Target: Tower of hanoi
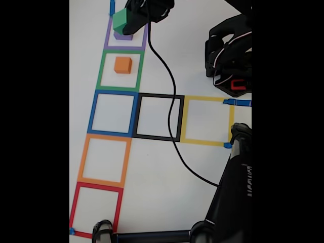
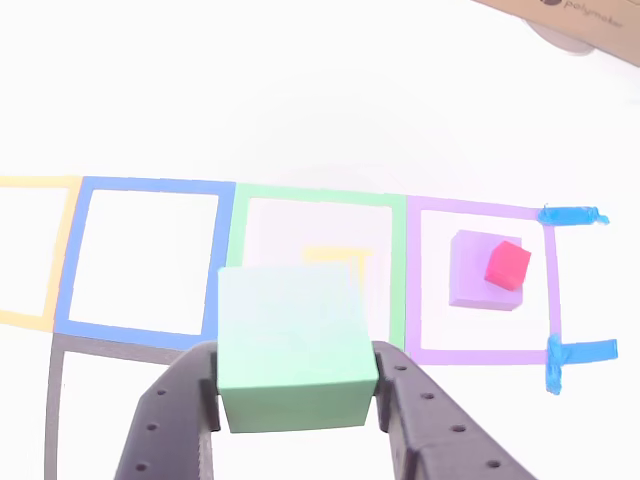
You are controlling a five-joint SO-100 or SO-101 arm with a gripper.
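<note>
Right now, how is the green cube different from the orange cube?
The green cube is held up off the table between the gripper fingers; the orange cube sits on the table inside the green tape square. The green cube is pinched on two sides, while nothing touches the orange cube. Their colours differ too. Both are plain cubes without markings.

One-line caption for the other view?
Pincer holding green cube above taped squares; red cube sits on purple cube.
</note>
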